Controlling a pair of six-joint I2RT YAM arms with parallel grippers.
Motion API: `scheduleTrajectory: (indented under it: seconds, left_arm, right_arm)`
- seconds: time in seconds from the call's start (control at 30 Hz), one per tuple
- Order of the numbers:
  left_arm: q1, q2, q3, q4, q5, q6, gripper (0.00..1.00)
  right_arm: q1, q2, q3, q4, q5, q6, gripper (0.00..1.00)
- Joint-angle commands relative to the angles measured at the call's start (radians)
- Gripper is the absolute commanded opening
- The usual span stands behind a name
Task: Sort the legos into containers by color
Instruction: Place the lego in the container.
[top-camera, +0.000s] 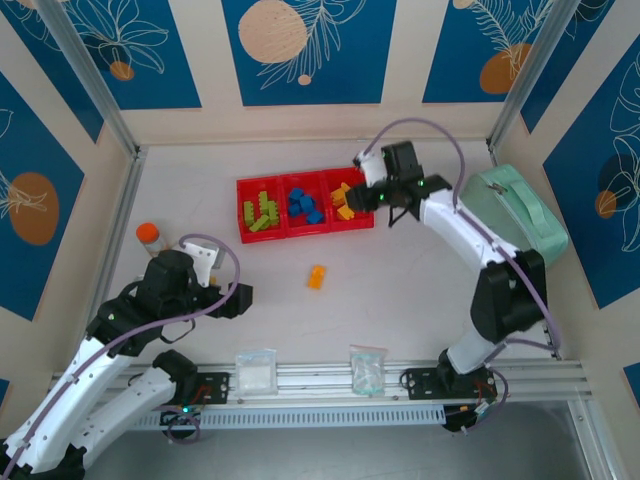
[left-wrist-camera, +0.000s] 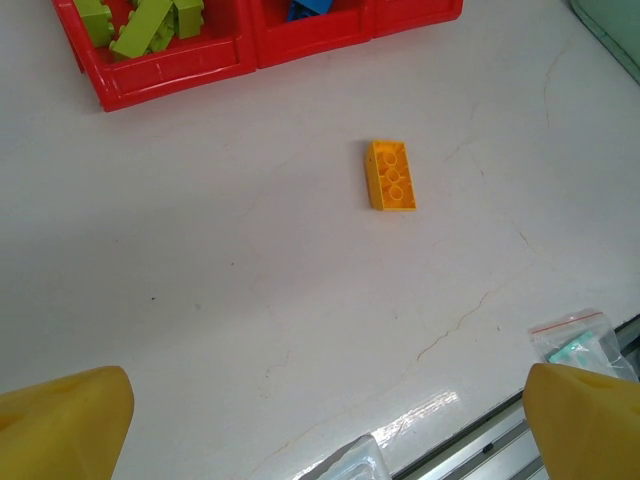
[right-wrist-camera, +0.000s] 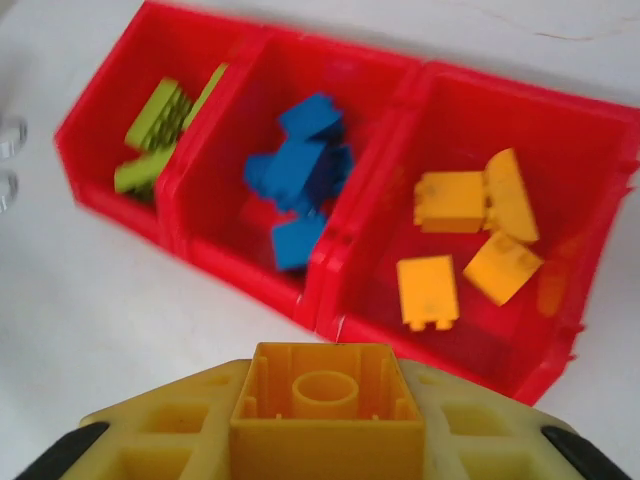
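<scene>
Saw right gripper (right-wrist-camera: 325, 445) fingers (right-wrist-camera: 150, 425) pinching a yellow-orange brick (right-wrist-camera: 325, 395), hollow underside toward the wrist camera. Located that grip above the near edge of the red tray (top-camera: 306, 233), by its right compartment. Logged three joined compartments in the tray: lime green bricks (right-wrist-camera: 160, 125) in the left one, blue bricks (right-wrist-camera: 300, 170) in the middle one, yellow-orange bricks (right-wrist-camera: 465, 235) in the right one, about four of those, lying loose and tilted.

Saw left gripper (left-wrist-camera: 320, 440) fingers (left-wrist-camera: 60, 425) spread wide, nothing between them, hovering over the bench (top-camera: 400, 290) near its left front, well apart from the tray. Spotted one loose yellow-orange brick (left-wrist-camera: 390, 175) lying flat on the bench ahead of those fingers, between them and the tray, touching neither.

Noted further out: an orange-capped bottle (top-camera: 150, 238) upright left of the tray, a mint-green case (top-camera: 515, 210) at the right wall, and two clear bags (top-camera: 255, 368) at the bench's near edge.
</scene>
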Motion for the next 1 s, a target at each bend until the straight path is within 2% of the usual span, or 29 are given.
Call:
scheduleTrajectory:
  seconds: [0.0,0.1,0.23,0.6,0.67,0.73,0.83,0.97]
  left_arm:
    - [0.006,-0.006,-0.009,0.013,-0.011,0.006,0.99]
    - [0.006,-0.006,-0.009,0.013,-0.013,0.004,0.99]
    - [0.007,-0.007,-0.009,0.014,-0.010,0.004,0.99]
    - [0.006,-0.004,-0.012,0.017,-0.015,0.004,0.99]
    - [0.006,-0.003,-0.012,0.018,-0.016,0.004,0.99]
    - [0.006,-0.002,-0.013,0.017,-0.016,0.004,0.99]
    - [0.007,0.001,-0.012,0.017,-0.017,0.004,0.99]
    - [0.006,0.002,-0.012,0.017,-0.019,0.003,0.99]
  right_arm:
    - [-0.028,0.149,0.174,-0.188,-0.088,0.183,0.00]
    - [-0.040,0.278,0.327,-0.266,-0.125,0.220,0.00]
    - [-0.034,0.378,0.434,-0.297,-0.108,0.233,0.00]
    - [-0.034,0.502,0.541,-0.335,-0.129,0.241,0.13]
    - [-0.033,0.504,0.539,-0.330,-0.136,0.242,0.20]
    - [-0.034,0.502,0.539,-0.324,-0.146,0.247,0.34]
    - [-0.031,0.499,0.542,-0.325,-0.148,0.247,0.49]
    - [-0.026,0.485,0.542,-0.328,-0.143,0.245,0.60]
